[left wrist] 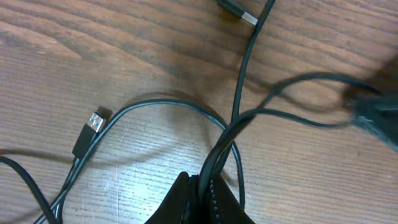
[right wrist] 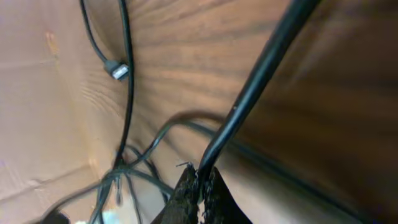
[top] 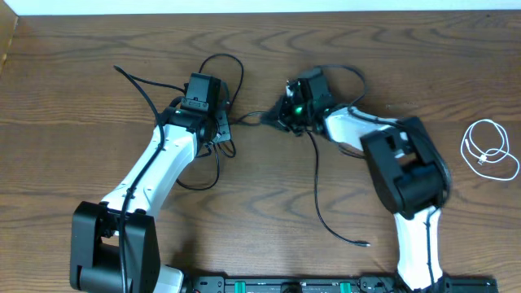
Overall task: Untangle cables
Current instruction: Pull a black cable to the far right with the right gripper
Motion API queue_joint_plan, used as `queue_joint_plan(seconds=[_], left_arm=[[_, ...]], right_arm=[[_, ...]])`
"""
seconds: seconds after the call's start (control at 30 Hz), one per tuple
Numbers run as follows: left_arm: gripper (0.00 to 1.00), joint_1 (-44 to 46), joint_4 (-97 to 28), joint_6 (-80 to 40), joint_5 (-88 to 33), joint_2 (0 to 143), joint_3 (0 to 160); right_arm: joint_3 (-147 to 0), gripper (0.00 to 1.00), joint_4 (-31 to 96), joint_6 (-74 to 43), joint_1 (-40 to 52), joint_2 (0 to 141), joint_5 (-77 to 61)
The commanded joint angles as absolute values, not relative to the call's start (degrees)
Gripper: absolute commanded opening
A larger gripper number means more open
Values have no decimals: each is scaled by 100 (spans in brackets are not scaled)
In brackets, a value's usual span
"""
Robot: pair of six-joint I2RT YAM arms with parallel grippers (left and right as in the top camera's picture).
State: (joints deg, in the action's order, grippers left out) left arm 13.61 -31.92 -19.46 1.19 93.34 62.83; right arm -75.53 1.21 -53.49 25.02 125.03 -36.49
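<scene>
Left jaws clamped together on a strand of the black cables (left wrist: 239,93); right jaws likewise clamped on a black strand (right wrist: 255,81). The grips flank the tangle (top: 248,118) mid-worktop (top: 73,49), judged placed to pull it apart. White cable (top: 488,150) lies coiled well apart, right side

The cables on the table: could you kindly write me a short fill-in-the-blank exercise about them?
1. The left fingers pinch a cable coloured ___.
2. The right fingers are ___ on a black cable.
3. In the overhead view, the white cable lies coiled near the ___ edge of the table.
Missing words: black; shut; right.
</scene>
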Motion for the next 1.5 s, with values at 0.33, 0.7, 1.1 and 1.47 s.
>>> queue_joint_plan(seconds=[0.33,0.7,1.1,1.47], left_arm=[[8,1330,-3186,-1916,154,9391,6311],[8,1326,-3183,-1922,196,9391,6311],[8,510,-3758,-3597,1013,9393,6307],[8,-1363,-3854,-5721,725,9393,5555]], right_arm=[[-7572,1,4069,-2947,1986,10704,281],[-7568,1,5468,-2952,860,10715,1463],[-7568,1,5791,-2952,-357,10715,1291],[-7564,1,5800,-2952,-683,10715,1247]])
